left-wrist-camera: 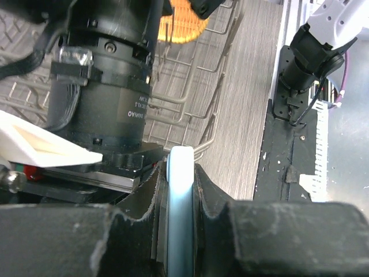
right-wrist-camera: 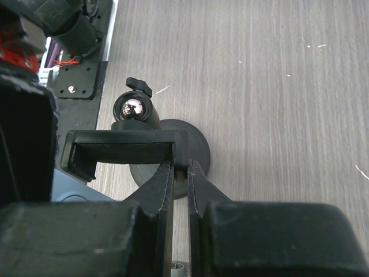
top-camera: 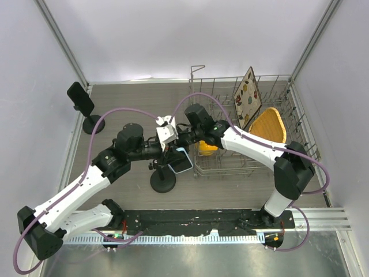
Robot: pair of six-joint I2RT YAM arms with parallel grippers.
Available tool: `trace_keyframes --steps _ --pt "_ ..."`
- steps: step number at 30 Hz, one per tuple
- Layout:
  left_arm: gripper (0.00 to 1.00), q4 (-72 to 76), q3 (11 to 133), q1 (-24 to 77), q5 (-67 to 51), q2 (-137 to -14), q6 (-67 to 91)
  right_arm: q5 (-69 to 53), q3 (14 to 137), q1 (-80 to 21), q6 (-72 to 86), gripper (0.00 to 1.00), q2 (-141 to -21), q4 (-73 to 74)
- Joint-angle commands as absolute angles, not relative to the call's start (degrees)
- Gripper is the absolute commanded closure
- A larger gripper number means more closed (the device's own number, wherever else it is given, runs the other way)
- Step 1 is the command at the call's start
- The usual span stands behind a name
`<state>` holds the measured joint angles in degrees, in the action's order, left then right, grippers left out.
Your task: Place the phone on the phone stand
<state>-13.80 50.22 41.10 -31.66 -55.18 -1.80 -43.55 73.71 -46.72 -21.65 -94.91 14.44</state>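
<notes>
The phone (top-camera: 183,160), light blue with a dark screen, hangs tilted just above the black phone stand (top-camera: 163,180) at the table's middle. My left gripper (top-camera: 173,148) is shut on the phone; in the left wrist view the phone's pale blue edge (left-wrist-camera: 181,158) is pinched between both fingers of the left gripper (left-wrist-camera: 180,173). My right gripper (right-wrist-camera: 181,166) is shut on a corner of the stand's black clamp bracket (right-wrist-camera: 124,138), above its round base (right-wrist-camera: 199,151) and shiny ball joint (right-wrist-camera: 131,108). A bit of the phone (right-wrist-camera: 72,193) shows at lower left there.
A wire dish rack (top-camera: 245,167) stands right of the stand, holding a patterned plate (top-camera: 248,98), an orange woven bowl (top-camera: 268,124) and a yellow cup (top-camera: 206,146). A second black stand (top-camera: 81,99) sits at the back left. A black rail (top-camera: 202,219) runs along the near edge.
</notes>
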Motion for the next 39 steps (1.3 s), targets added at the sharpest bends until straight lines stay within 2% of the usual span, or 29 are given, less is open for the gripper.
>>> trace_keyframes --steps 1,7,14,30,36,39 --pt "1.00 -9.6 51.6 40.5 -36.3 -51.9 -7.2 -51.4 78.0 -47.1 -23.7 0.99 -95.8 15.5" --pt "1.00 -11.8 51.9 39.6 -39.1 -51.8 -10.3 -52.0 78.0 -47.1 -25.4 0.99 -95.7 17.7" --pt "1.00 -14.9 51.3 39.1 -36.2 -50.7 -11.8 -51.4 77.7 -47.1 -25.7 0.99 -95.0 17.6" --pt "1.00 -17.2 52.6 38.0 -37.8 -52.9 -10.9 -49.9 76.6 -47.1 -24.2 0.99 -94.0 15.2" --pt "1.00 -18.6 52.8 38.0 -36.3 -52.5 -10.3 -47.7 74.8 -47.1 -22.0 0.99 -93.1 11.6" --pt "1.00 -19.9 53.6 38.1 -31.7 -52.5 -8.5 -45.4 73.4 -47.1 -19.6 0.99 -92.5 8.4"
